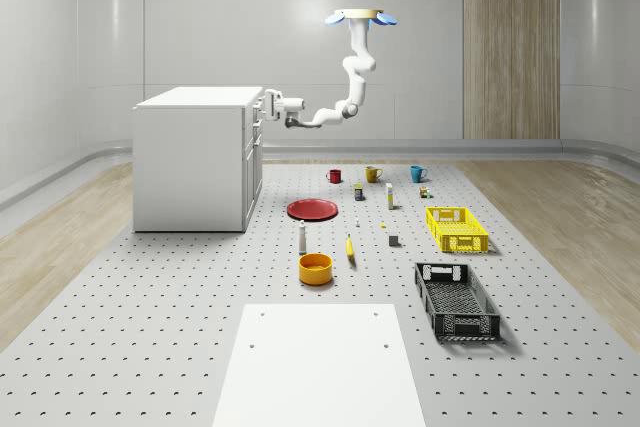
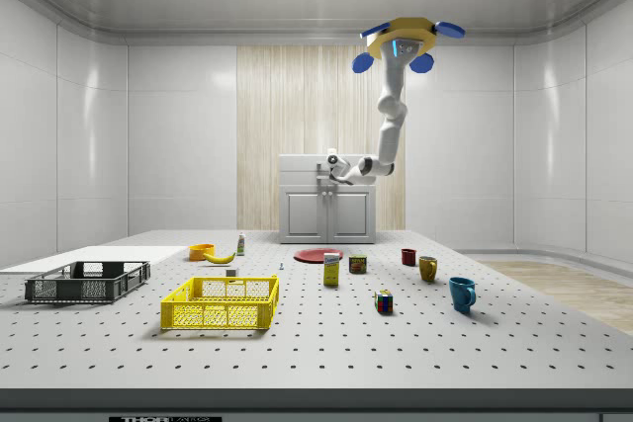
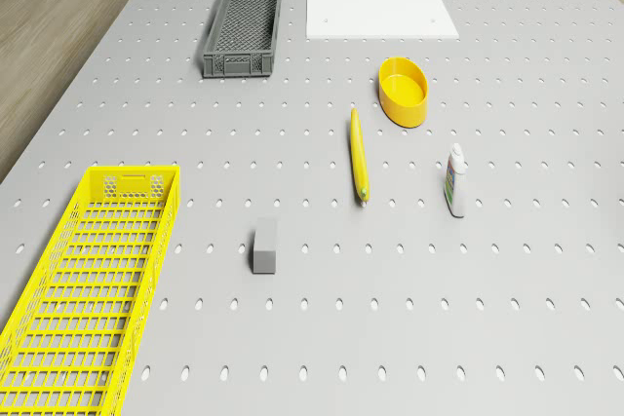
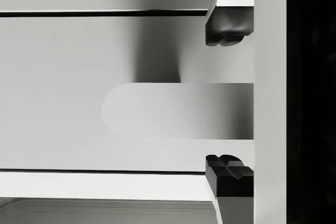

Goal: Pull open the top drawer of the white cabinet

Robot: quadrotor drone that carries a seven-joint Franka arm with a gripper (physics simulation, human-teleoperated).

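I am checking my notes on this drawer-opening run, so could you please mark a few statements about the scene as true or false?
1. The gripper is at the top drawer of the white cabinet. True.
2. The fingers are shut tight together. False: they stand apart, with the drawer handle between them.
3. The drone rests on the cabinet's top. False: it hovers high, off the cabinet's front side.
4. The banana lies between the yellow bowl and the grey block. True.
5. The red plate sits inside the yellow crate. False: it lies on the floor near the cabinet.
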